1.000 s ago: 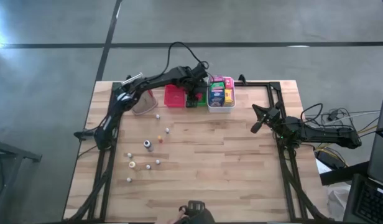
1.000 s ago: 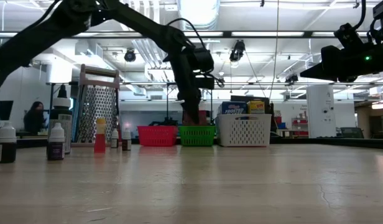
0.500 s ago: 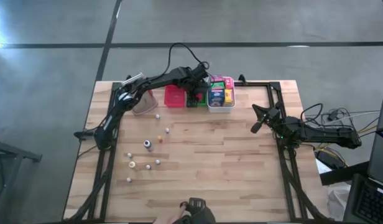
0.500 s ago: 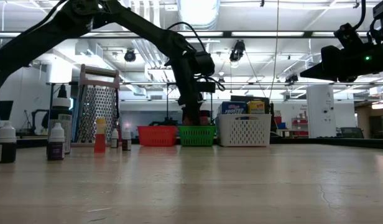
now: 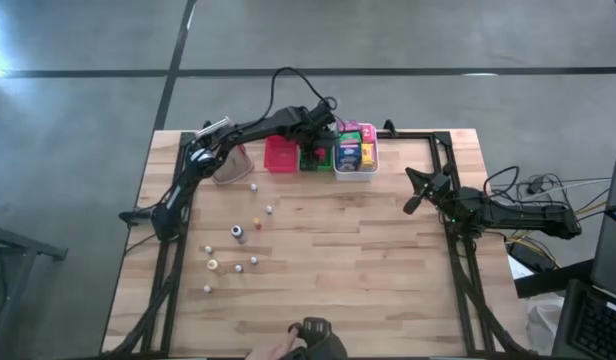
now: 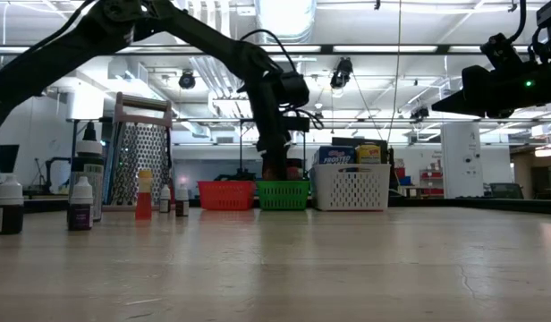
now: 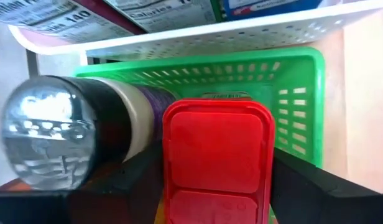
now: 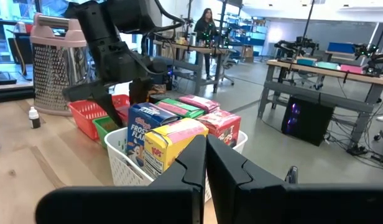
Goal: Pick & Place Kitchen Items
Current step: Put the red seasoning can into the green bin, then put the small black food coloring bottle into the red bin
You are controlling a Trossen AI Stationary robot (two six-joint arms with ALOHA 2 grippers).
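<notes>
My left gripper reaches down into the green basket at the table's far side, part open around a red-lidded container. A dark jar with a silver lid lies beside it in the same basket. The white basket to its right is filled with upright coloured packets. Several small bottles stand on the table's left half. My right gripper hovers shut above the table's right side, holding nothing. My left gripper has the red-lidded container between its two fingers, one finger against each of its two opposite sides. The fingers come from above, slanting down into the green basket. The container stands lid up; its bottom is hidden, so whether it rests on the basket floor does not show.
A red basket stands left of the green one, and a metal grater stands at the far left. The green basket's rim and the white basket's wall lie close around the left gripper. Bare wood fills the table's middle and right.
</notes>
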